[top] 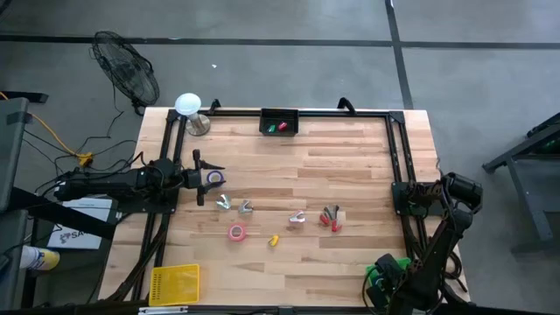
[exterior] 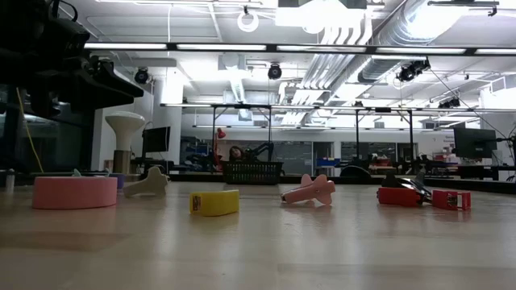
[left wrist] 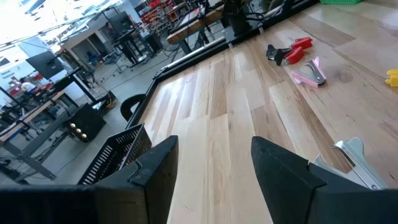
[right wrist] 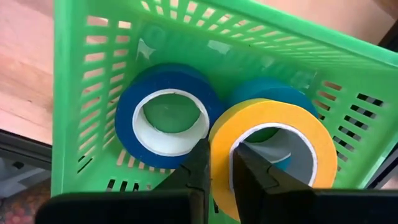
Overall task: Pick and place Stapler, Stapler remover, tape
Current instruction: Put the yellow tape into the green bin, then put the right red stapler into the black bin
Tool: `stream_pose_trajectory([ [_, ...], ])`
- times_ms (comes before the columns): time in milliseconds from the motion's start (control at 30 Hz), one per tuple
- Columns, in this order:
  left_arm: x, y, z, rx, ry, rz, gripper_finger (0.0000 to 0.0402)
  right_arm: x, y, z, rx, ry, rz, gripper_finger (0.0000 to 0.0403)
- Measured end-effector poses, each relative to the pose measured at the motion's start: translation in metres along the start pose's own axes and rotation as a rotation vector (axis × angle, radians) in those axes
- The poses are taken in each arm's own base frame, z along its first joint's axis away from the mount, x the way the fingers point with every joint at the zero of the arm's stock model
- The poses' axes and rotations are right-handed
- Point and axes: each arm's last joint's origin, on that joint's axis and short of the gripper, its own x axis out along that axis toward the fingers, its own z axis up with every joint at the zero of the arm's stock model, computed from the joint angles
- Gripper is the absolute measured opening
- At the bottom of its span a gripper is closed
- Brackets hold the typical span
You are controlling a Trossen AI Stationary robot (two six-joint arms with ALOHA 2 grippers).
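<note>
My right gripper [right wrist: 221,171] hangs over the green basket [right wrist: 93,68] at the table's near right corner, shut on a yellow tape roll [right wrist: 273,124]. Blue [right wrist: 165,118] and teal [right wrist: 267,90] rolls lie in the basket. On the table lie a pink tape [top: 236,232], a purple tape [top: 215,178], silver [top: 223,203], pink [top: 298,218] and red [top: 330,217] staple removers, and a small yellow block [top: 274,240], perhaps the stapler. My left gripper [left wrist: 214,168] is open at the left edge, next to the purple tape, holding nothing. My right gripper holds the yellow roll by its ring wall [right wrist: 219,149], one finger [right wrist: 249,168] inside the open centre and the other [right wrist: 198,165] outside. The fingers come from above, pointing down into the basket. The roll sits flat, over the teal roll; whether it rests there cannot be told.
A black basket [top: 279,122] with red and green items stands at the far edge, a yellow basket [top: 175,282] at the near left. A white stand [top: 188,105] is at the far left corner. Black rails [top: 398,149] run along the table's sides.
</note>
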Motion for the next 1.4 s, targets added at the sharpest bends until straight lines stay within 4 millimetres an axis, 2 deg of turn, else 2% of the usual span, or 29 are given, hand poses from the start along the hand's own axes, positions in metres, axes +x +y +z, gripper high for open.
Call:
stream_pose_trajectory([
  [200, 0.0, 0.0, 0.0, 0.0, 0.0, 0.0, 0.0197, 0.0, 0.0, 0.0, 0.003, 0.005, -0.006, 0.0078],
  [467, 0.0, 0.0, 0.0, 0.0, 0.0, 0.0, 0.0197, -0.003, 0.002, 0.003, 0.012, 0.03, -0.023, 0.0112],
  [667, 0.0, 0.0, 0.0, 0.0, -0.001, 0.0, 0.0197, -0.037, -0.001, 0.009, 0.021, 0.047, 0.012, 0.0123],
  [800, 0.0, 0.0, 0.0, 0.0, 0.0, 0.001, 0.0197, -0.065, -0.013, 0.019, 0.037, 0.013, -0.003, 0.0123],
  [1000, 0.0, 0.0, 0.0, 0.0, 0.0, 0.001, 0.0197, -0.093, -0.025, 0.047, 0.028, -0.253, 0.132, 0.0124],
  [1100, 0.0, 0.0, 0.0, 0.0, 0.0, 0.0, 0.0197, -0.099, -0.025, 0.066, 0.033, -0.432, 0.165, 0.0124],
  [1267, 0.0, 0.0, 0.0, 0.0, 0.0, 0.0, 0.0197, -0.104, -0.01, 0.099, 0.044, -0.643, 0.184, 0.0124],
  [1400, 0.0, 0.0, 0.0, 0.0, 0.0, 0.0, 0.0197, -0.098, 0.009, 0.123, 0.051, -0.696, 0.135, 0.0124],
])
